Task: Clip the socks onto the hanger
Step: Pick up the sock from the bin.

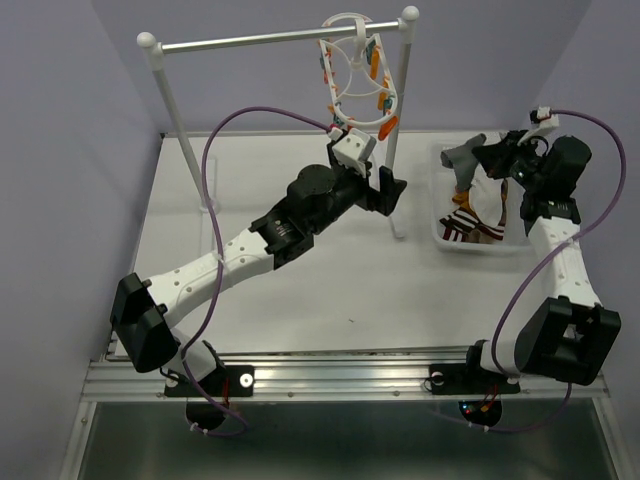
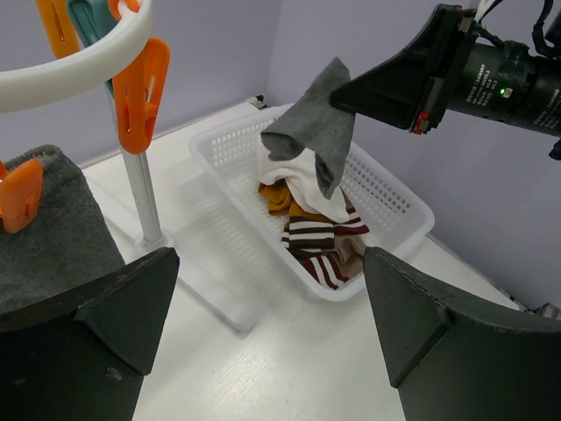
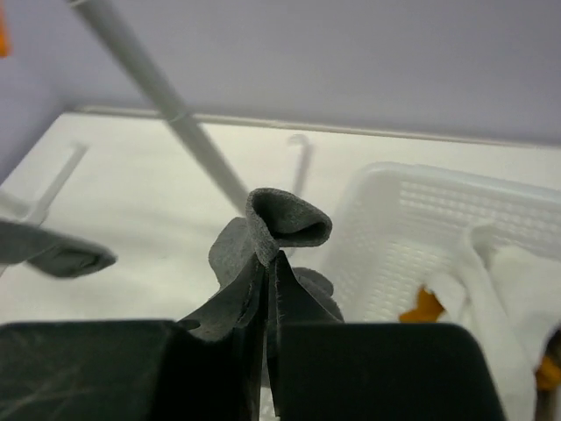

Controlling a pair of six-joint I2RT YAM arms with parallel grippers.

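Here, the right gripper point(image 3: 270, 351) is pressed fully closed on a grey sock point(image 3: 267, 254). The fabric is pinched between its two fingers, and the sock's folded end bunches up above the tips. In the overhead view this gripper sits above the far left corner of the white perforated basket point(image 1: 437, 232), and the sock hangs from it over that corner. In the left wrist view the sock dangles just over the pile inside the basket. A white sock point(image 2: 307, 180) lies on top, a mustard-orange sock point(image 2: 276, 200) shows under it, and a brown striped sock point(image 2: 311, 239) lies toward the near wall.

The left gripper point(image 2: 272, 338) is spread wide with nothing between its fingers point(image 2: 96, 324). It sits just beside the right post of the metal rail stand point(image 1: 250, 40) and below the hanger point(image 1: 355, 70), well apart from the right gripper. The hanger hangs by its hook from the rail near the right end, with orange and teal clips around its white rings. In the left wrist view part of a ring crosses the upper left corner, with an orange clip point(image 2: 140, 83) dangling from it. At the left edge is a grey cloth point(image 2: 53, 232) with a second orange clip at its top edge. Whether that clip grips the cloth cannot be told. The stand and basket rest on the white table point(image 1: 300, 290).
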